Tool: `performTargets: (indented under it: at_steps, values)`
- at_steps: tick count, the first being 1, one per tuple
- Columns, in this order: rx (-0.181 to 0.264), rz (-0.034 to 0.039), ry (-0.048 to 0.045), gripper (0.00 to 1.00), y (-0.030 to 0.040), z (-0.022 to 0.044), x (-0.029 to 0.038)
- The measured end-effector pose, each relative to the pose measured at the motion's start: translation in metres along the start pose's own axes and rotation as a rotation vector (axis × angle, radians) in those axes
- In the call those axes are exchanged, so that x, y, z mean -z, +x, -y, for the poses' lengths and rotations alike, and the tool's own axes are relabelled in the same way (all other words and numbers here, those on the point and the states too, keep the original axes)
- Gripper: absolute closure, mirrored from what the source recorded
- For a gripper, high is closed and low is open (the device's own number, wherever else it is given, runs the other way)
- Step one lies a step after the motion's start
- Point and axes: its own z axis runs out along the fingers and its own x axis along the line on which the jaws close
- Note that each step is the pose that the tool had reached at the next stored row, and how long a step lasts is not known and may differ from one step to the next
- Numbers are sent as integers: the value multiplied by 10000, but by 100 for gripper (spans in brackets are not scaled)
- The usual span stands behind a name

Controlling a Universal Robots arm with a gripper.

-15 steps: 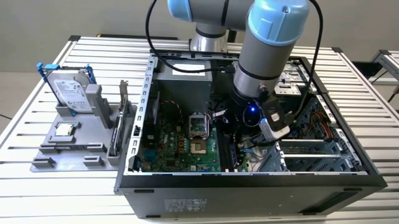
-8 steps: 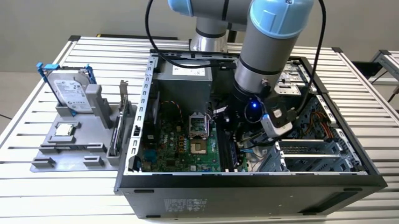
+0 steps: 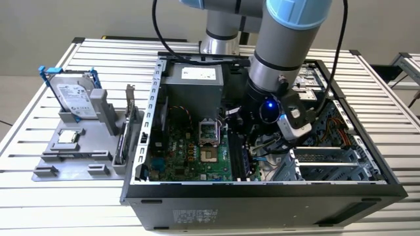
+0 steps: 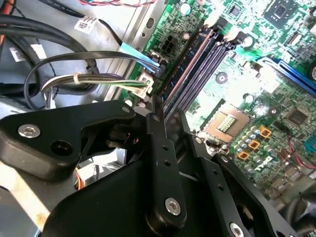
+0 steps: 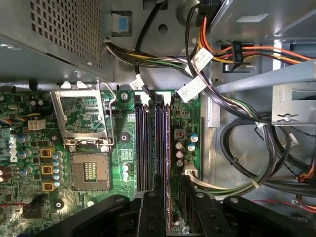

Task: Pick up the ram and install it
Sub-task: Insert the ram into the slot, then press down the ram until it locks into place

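The pincer (image 5: 165,207), low in the first wrist view, is closed on the ram (image 5: 167,148), which stands edge-down in a slot (image 5: 143,143) beside the socket (image 5: 89,143). It looks lowered in; whether it is seated I cannot tell, and release remains.

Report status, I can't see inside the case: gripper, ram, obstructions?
Gripper low over the motherboard, fingers astride the memory slots. Ram standing on edge in a slot between them; grip unclear. Cable bundle alongside, not touching.
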Motion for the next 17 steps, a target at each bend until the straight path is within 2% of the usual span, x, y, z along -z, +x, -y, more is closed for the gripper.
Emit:
performTargets:
  at_steps: [3, 4, 17]
  values:
    - [0, 1, -3, 0, 0, 0, 8]
    - [1, 0, -1, 100, 0, 0, 11]
    - [0, 0, 0, 100, 0, 1, 39]
